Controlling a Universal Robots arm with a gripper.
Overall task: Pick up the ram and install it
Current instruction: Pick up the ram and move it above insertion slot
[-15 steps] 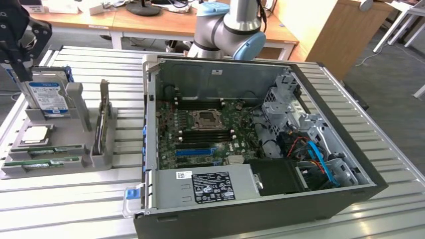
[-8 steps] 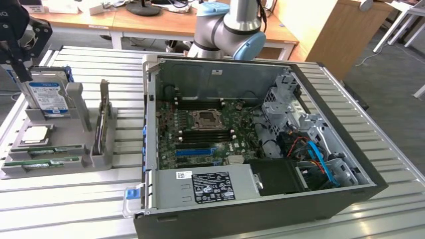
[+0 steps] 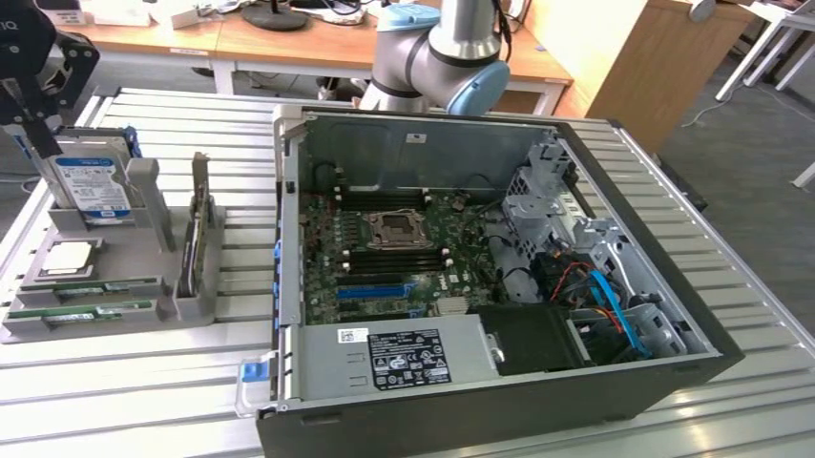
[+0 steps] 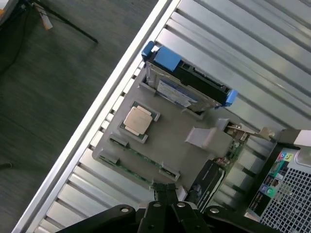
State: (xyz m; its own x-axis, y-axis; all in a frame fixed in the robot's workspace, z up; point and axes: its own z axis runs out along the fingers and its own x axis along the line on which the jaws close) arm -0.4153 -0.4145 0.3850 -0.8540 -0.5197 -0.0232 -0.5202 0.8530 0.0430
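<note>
Wrist view looks down on the grey tray (image 4: 170, 138). The gripper (image 4: 165, 189) hangs above it, well clear, with its fingers pinched together on nothing. The ram (image 4: 138, 156) stands on edge in slots along the tray's edge opposite the upright hard drive (image 4: 187, 82), probably so each part can be lifted out cleanly. Exterior view adds the open computer (image 3: 421, 153), lying on its side with its board (image 3: 440, 243) facing up, likely for reach from above.

Open computer case (image 3: 708, 336) with motherboard (image 3: 449, 256) and power supply (image 3: 395, 358) on slatted desk (image 3: 128, 396), beside grey holder (image 3: 194, 303) with hard drive (image 3: 92, 186) and processor (image 3: 67, 258)
</note>
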